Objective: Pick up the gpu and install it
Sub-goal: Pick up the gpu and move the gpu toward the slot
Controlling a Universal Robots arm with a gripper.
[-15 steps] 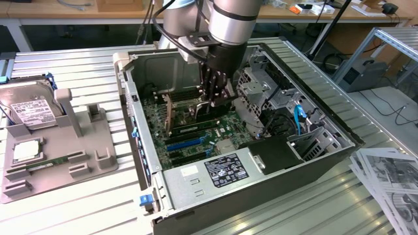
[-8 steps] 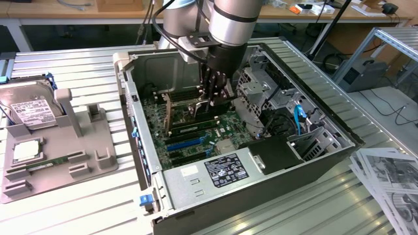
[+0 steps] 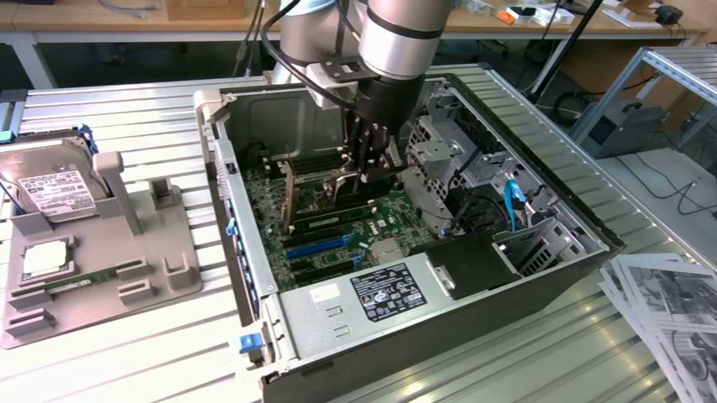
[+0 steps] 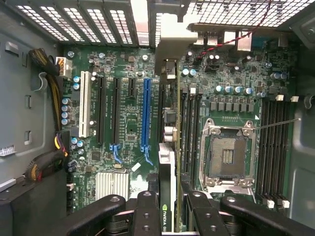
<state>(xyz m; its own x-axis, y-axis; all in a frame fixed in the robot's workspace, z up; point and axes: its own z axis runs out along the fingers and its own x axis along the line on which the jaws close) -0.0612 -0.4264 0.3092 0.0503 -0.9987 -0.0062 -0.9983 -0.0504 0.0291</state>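
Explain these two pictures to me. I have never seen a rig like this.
One picture comes from a camera off to the side: a robot arm reaches down into an open computer case lying on a slatted metal table. The other comes from a camera on the arm's wrist, looking down at the motherboard. The arm's tool grips the gpu, a thin card seen edge-on above the board. On the exterior view's left, a grey tray carries a hard drive; printed papers lie on its right.
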